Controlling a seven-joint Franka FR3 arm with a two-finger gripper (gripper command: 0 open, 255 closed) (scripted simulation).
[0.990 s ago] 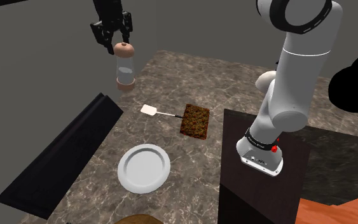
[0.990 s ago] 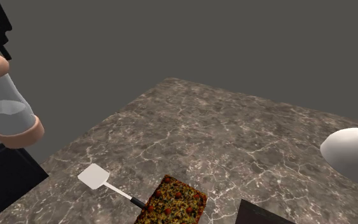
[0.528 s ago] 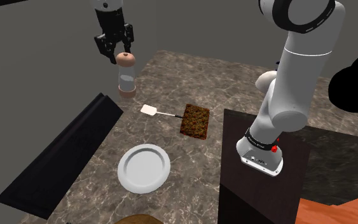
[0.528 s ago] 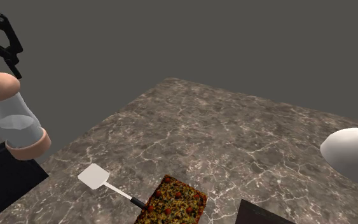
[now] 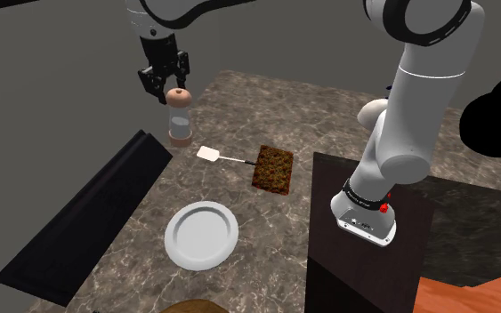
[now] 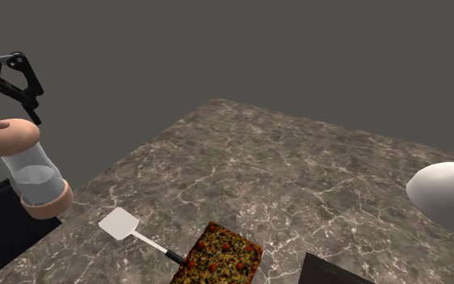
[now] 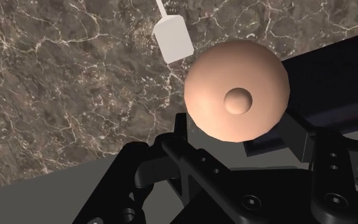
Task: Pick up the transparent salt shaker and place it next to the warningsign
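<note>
The salt shaker [image 5: 179, 116] has a clear body, part filled with white, and a peach cap and base. It stands upright at the marble counter's [image 5: 266, 107] far left corner; whether its base touches the stone I cannot tell. My black gripper [image 5: 164, 86] is right above it, shut on the cap. In the second exterior view the shaker [image 6: 30, 174] hangs under the gripper [image 6: 25, 109] at the left edge. In the wrist view the round cap [image 7: 236, 90] sits clasped between the fingers [image 7: 179, 130]. A long black slab [image 5: 88, 209] lies along the counter's left side.
A white spatula [image 5: 209, 155] lies just right of the shaker, its handle reaching a brown speckled rectangle [image 5: 273, 168]. A white plate [image 5: 201, 235] sits nearer the front. My dark stand [image 5: 364, 258] is at the lower right.
The gripper has come down with the shaker and moved slightly right in the shoulder view, from high above the counter's corner to level with its surface. The shaker has stayed about as upright.
</note>
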